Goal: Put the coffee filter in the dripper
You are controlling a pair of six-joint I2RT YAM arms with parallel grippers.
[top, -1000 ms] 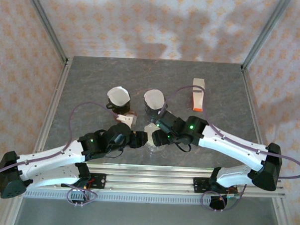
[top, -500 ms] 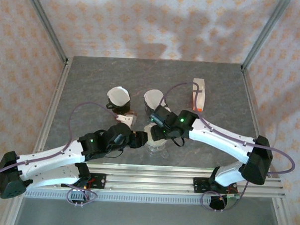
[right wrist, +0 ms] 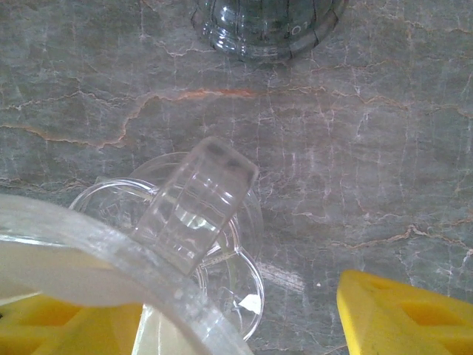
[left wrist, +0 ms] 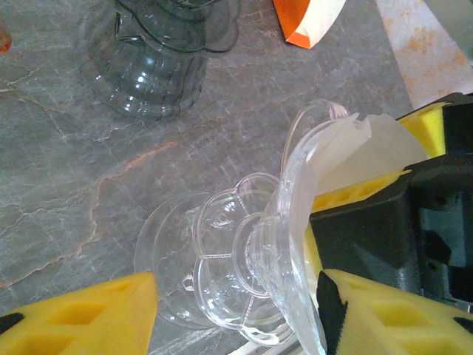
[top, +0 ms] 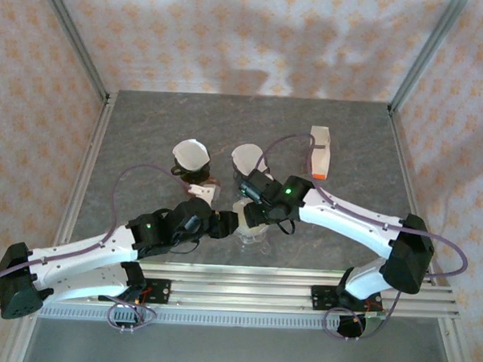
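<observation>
**Task item.** The coffee filter [left wrist: 355, 144], white creased paper, sat in the mouth of the clear dripper [left wrist: 222, 266]. Its edge stood proud of the rim toward 2 o'clock in the left wrist view. The dripper was transparent with a scalloped base. It was upright on its base, at the 6 o'clock edge of the desk [top: 148, 121] between the two arms.

**Tools.** The left tool [left wrist: 233, 314] stood part open beside the clear dripper, with its yellow pads wide apart. The right tool [right wrist: 236, 322] stood released. One pad lay inside the mouth beside the filter, and the other hung apart from the dripper at 4 o'clock, with bare desk between them.

**By view.**
- **Top view:** This gave the layout. A dark dripper [top: 181, 170] stood at 11 o'clock of the clear one and a second dark dripper [top: 243, 178] at 12 o'clock. Each held white paper. An orange-and-white packet [top: 320, 152] lay at 2 o'clock.
- **Right wrist view:** This gave the ribbed handle [right wrist: 196, 203] face-on.
- **Left wrist view:** This gave the base and the right tool's pad behind the paper.

**Change.** Against the frame a second before, the right arm had swung toward 9 o'clock. This carried its tool from beside the dripper to over its mouth, with the jaws at the same spread. The left arm, the dripper and the other items lay as before.
</observation>
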